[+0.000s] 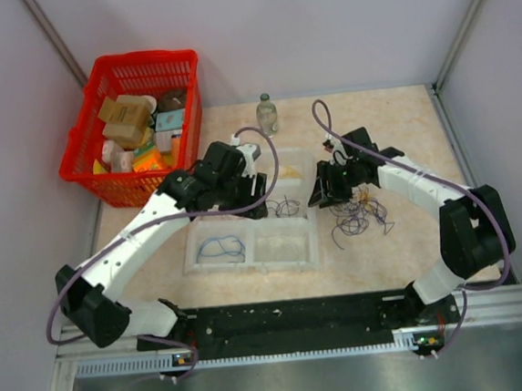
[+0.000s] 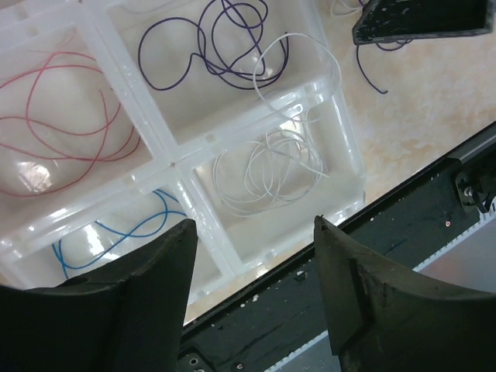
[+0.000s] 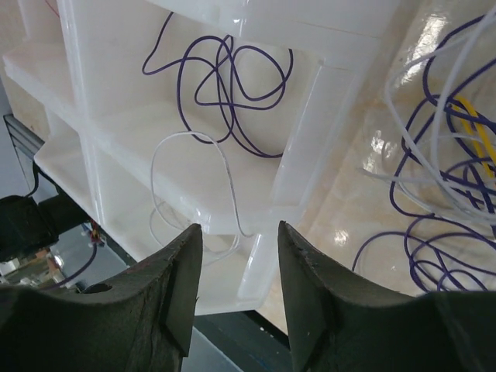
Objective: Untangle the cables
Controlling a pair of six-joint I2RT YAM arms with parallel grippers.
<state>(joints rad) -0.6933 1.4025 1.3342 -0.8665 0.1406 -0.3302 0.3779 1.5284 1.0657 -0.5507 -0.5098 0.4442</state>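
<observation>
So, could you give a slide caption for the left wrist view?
Open left gripper above a clear divided tray holding coloured cables.

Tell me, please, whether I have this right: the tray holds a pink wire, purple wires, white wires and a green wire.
Not quite: no wire is green. The left wrist view shows a blue wire in the tray, along with the pink wire, purple wires and white wires, as you said.

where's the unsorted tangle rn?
Top view: the tangle lies on the table, right of the clear tray and beside the right pincer.
</observation>
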